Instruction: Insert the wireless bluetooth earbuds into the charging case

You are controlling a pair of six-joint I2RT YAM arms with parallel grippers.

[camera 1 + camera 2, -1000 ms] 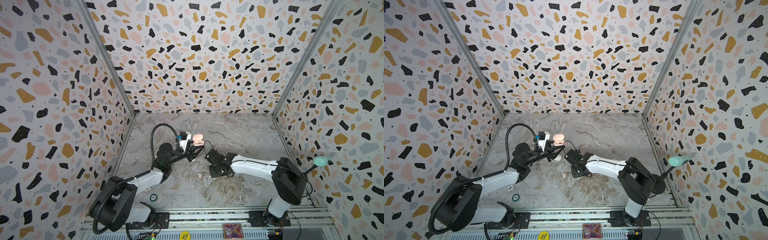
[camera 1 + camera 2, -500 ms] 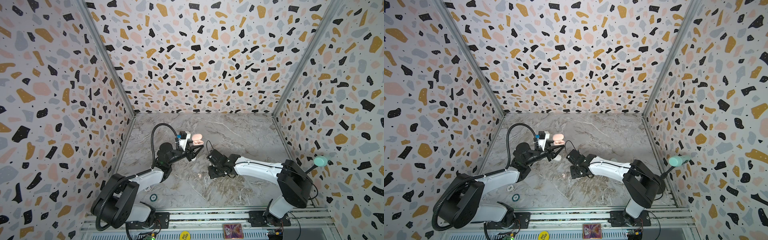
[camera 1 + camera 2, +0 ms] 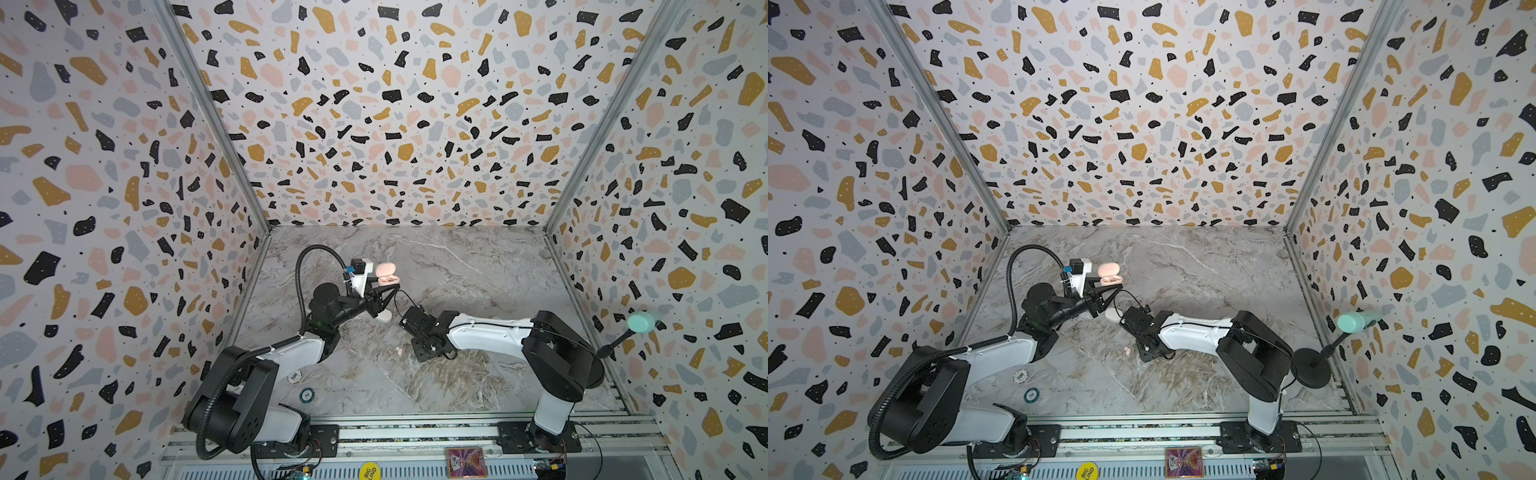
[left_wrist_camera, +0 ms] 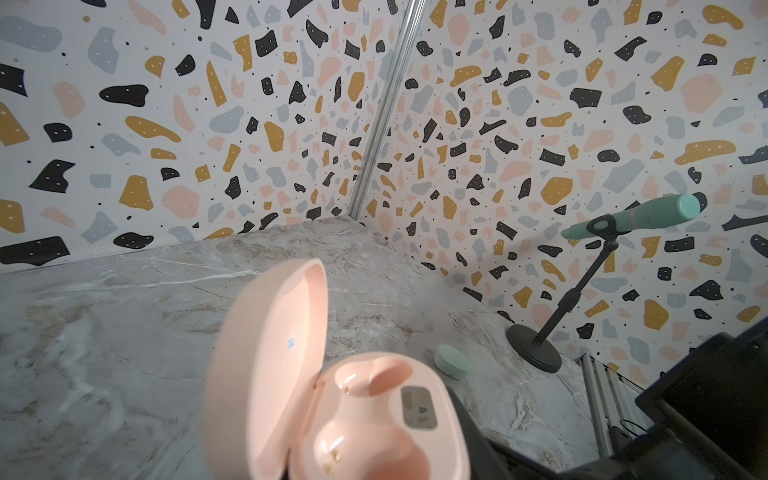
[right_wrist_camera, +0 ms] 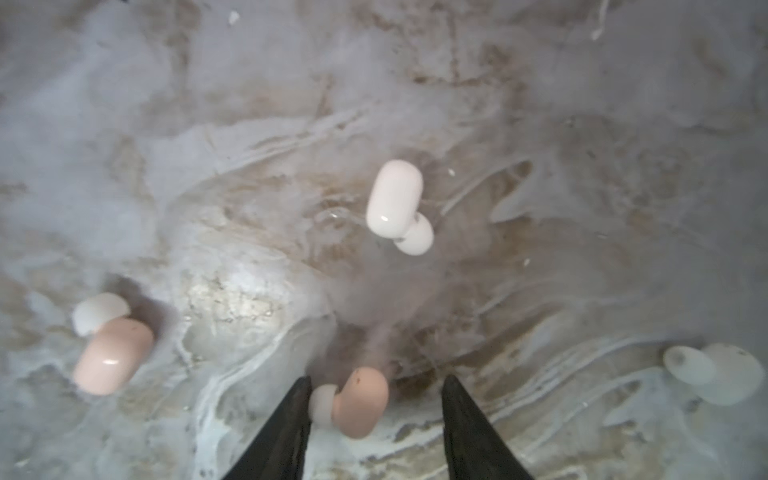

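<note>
The left gripper [image 3: 385,288] is clenched on the pink case [image 4: 353,407] and holds it off the table [image 3: 478,266]. The lid is swung open and both sockets are empty. In both top views the case sits at about 11 o'clock from the right gripper [image 5: 376,380], which hangs low over the table, nose down. The right arm is the nearer one to the loose buds. Its jaws stand apart and hold nothing. The pink earbud [image 5: 359,401] lies on the table in the gap between them, with its pale rubber tip touching one finger [image 5: 291,415] and its body clear of the other. Its long axis runs roughly along the fingers, a little slanted, so closing would likely pinch it from rubber tip to back and could make it swivel. A second pink earbud [image 5: 112,361] and a white earbud [image 5: 395,199] lie outside the jaws. Once the bud is gripped, the carry should head toward 11 o'clock, to the open case.
</note>
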